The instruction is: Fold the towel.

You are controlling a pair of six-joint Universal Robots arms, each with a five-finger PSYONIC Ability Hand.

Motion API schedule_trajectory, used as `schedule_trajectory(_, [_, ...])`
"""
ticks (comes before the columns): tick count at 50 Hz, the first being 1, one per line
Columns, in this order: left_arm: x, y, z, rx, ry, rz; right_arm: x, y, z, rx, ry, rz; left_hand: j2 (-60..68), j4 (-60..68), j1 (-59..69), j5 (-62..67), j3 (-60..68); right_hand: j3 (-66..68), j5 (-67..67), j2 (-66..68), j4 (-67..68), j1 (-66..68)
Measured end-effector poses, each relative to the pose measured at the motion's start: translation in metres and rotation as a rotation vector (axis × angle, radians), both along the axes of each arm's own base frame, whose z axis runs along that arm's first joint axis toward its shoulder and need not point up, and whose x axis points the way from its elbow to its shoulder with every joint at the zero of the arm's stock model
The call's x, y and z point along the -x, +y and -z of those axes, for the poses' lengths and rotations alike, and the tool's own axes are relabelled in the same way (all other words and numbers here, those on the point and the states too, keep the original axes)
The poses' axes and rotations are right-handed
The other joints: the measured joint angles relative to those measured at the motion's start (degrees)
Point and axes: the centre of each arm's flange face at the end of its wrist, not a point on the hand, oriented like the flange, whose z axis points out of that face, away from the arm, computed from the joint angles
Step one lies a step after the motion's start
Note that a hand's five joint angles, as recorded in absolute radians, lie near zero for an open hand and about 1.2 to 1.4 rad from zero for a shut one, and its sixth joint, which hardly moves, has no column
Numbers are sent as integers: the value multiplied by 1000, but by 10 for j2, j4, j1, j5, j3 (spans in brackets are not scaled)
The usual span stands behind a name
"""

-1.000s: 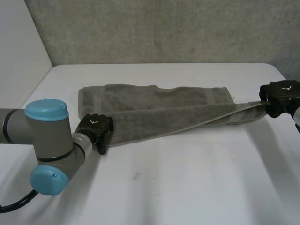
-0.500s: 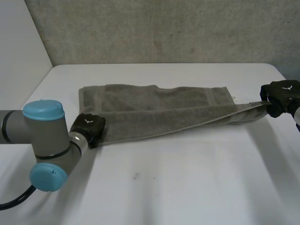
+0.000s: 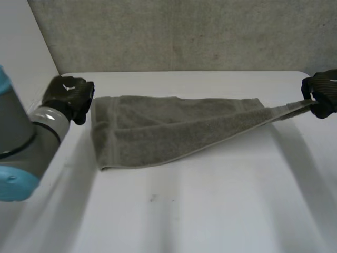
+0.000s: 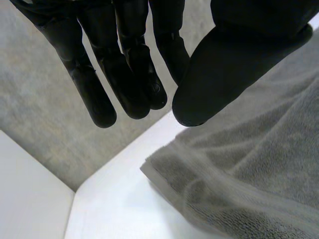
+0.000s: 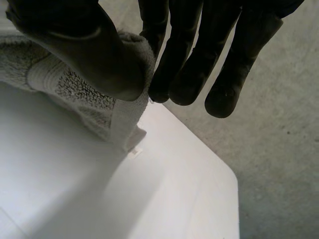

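— So, from the head camera: where's the towel?
— On the desk, one corner drawn out taut by the right hand; the left hand hangs by the far corner.
— Left wrist?
— Its fingers are straight, holding nothing, above that corner.
— Right wrist?
— Thumb and fingers pinch the corner, likely to carry it across.

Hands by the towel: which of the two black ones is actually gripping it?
The right hand, pinching the towel's end corner between thumb and fingers. The left hand hangs nearly shut by the opposite corner, fingers straight, gripping nothing.
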Motion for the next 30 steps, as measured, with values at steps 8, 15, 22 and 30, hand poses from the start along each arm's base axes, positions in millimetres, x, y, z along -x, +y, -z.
schedule_trajectory(8, [-9,32,-15,-48,-10,41,2,26,-19,-22,78,-55,-147,-148,-131,-126,-146,0,0,5,0,0])
schedule_trajectory(15, [-3,33,34,-150,-42,72,-2,33,-4,-76,95,-83,-462,-462,-444,-456,-461,0,0,5,0,0])
schedule_trajectory(22, [7,23,88,-221,-65,91,-2,24,13,-99,93,-81,-506,-504,-488,-500,-505,0,0,6,0,0])
schedule_trajectory(30, [11,9,120,-261,-77,87,1,15,21,-90,93,-67,-491,-492,-476,-481,-490,0,0,6,0,0])
